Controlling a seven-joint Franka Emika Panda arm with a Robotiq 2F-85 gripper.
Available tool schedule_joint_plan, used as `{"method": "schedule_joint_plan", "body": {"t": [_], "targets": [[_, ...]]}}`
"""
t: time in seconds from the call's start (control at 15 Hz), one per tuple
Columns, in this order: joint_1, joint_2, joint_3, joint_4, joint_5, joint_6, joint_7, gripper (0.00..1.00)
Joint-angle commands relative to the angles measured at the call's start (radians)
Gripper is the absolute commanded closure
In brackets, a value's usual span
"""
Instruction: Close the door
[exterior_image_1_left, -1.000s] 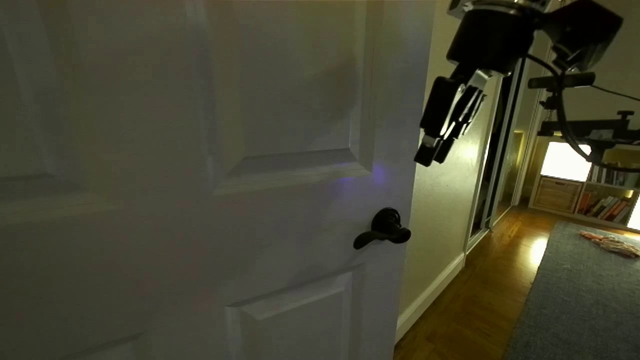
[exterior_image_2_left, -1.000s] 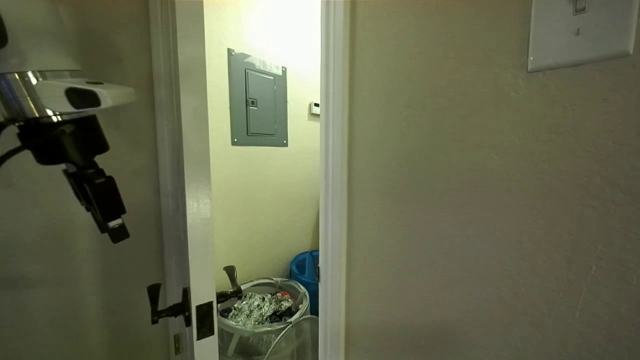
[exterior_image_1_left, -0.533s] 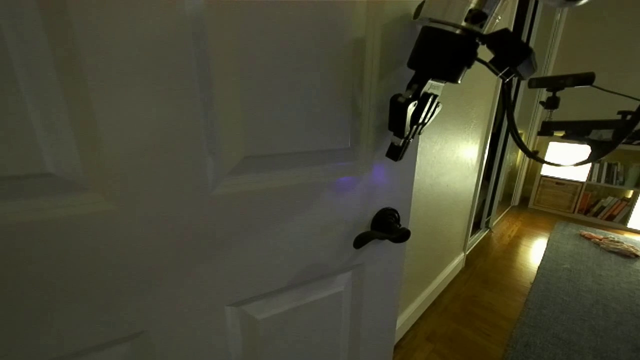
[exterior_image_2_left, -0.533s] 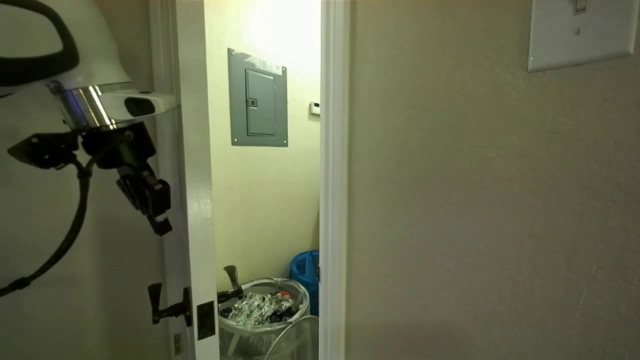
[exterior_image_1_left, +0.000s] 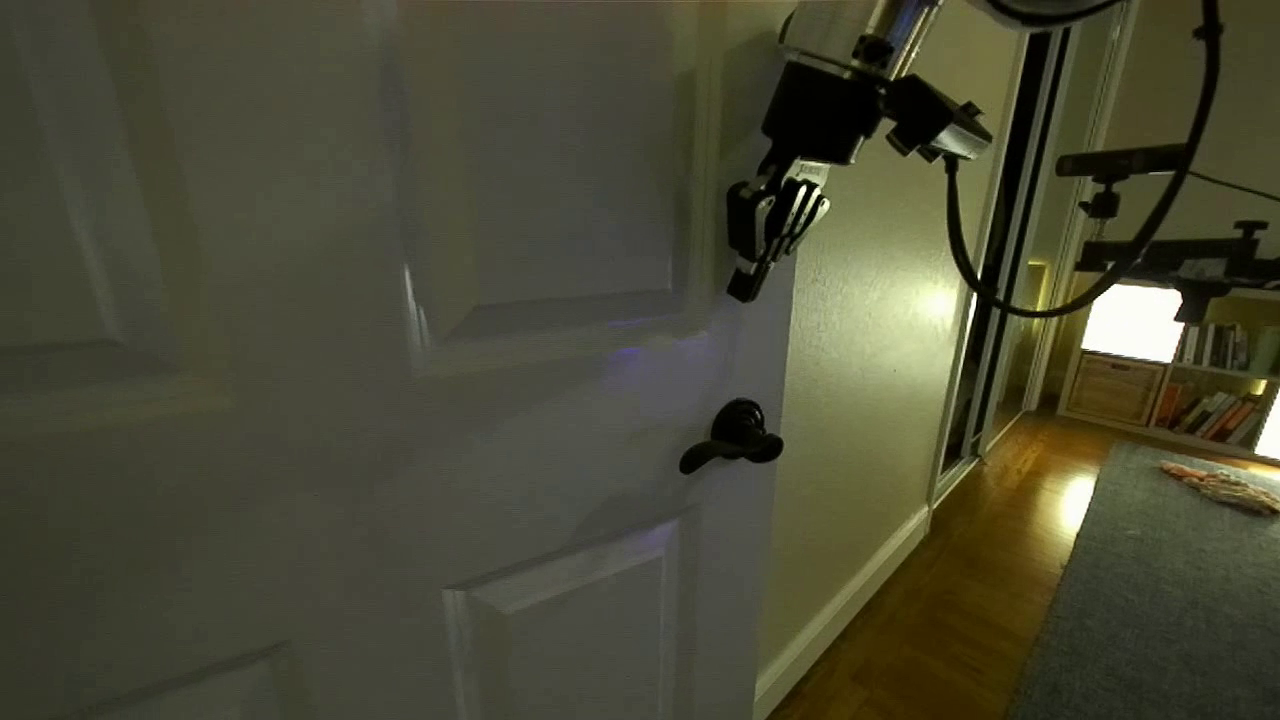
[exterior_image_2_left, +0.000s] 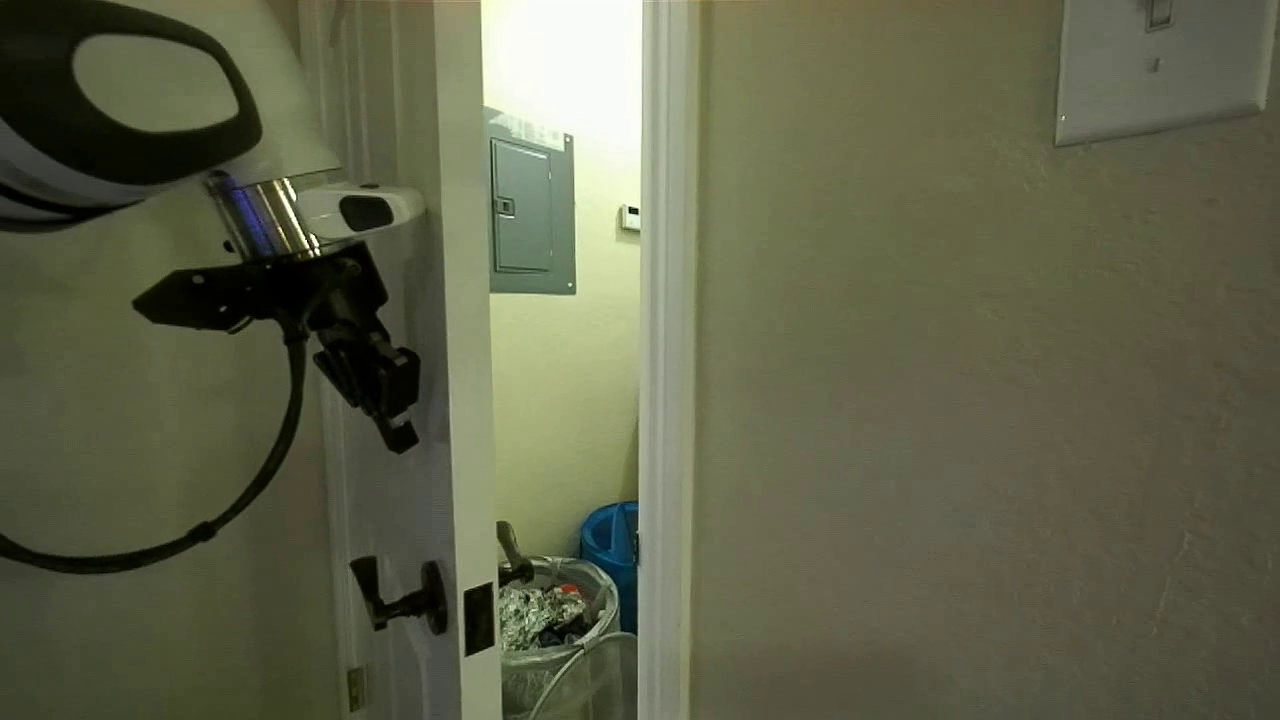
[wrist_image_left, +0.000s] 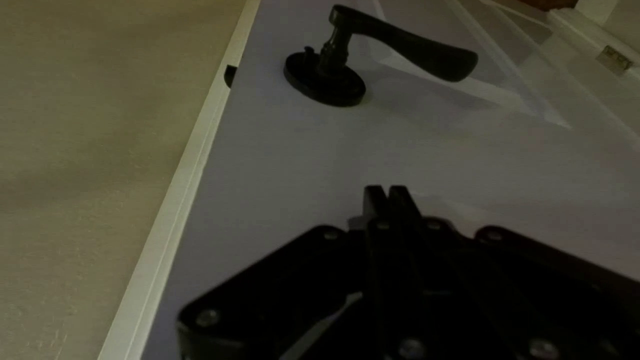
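Note:
The door (exterior_image_1_left: 560, 450), white with raised panels, stands ajar in both exterior views, its edge (exterior_image_2_left: 468, 330) a short way from the white frame. Its black lever handle (exterior_image_1_left: 738, 438) sits below my gripper (exterior_image_1_left: 745, 288) in an exterior view; the wrist view has the handle (wrist_image_left: 325, 82) near the top. My gripper (exterior_image_2_left: 400, 438) is on the handle side of the panel, close to the door's free edge. In the wrist view the fingertips (wrist_image_left: 375, 197) stand together against the door face, with nothing between them. They seem to touch the door; exact contact is hard to see.
Through the doorway show a bin with foil trash (exterior_image_2_left: 550, 650), a blue bin (exterior_image_2_left: 610, 550) and a grey electrical panel (exterior_image_2_left: 530, 200). The door frame (exterior_image_2_left: 665, 400) borders the opening. A cable (exterior_image_1_left: 1040, 310) loops from the wrist. A camera on a mount (exterior_image_1_left: 1120, 165) stands behind.
My arm has come across to the door, and the jaws have come together. Over the last half second the door has swung toward its frame, narrowing the gap.

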Motion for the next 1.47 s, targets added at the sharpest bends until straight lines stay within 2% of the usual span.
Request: {"method": "schedule_joint_plan", "body": {"t": [0.0, 1.4], "targets": [[0.012, 0.074, -0.027, 0.103, -0.018, -0.014, -0.013, 0.94], [0.013, 0.46, -0.066, 0.639, 0.021, -0.089, -0.164, 0.93]]}}
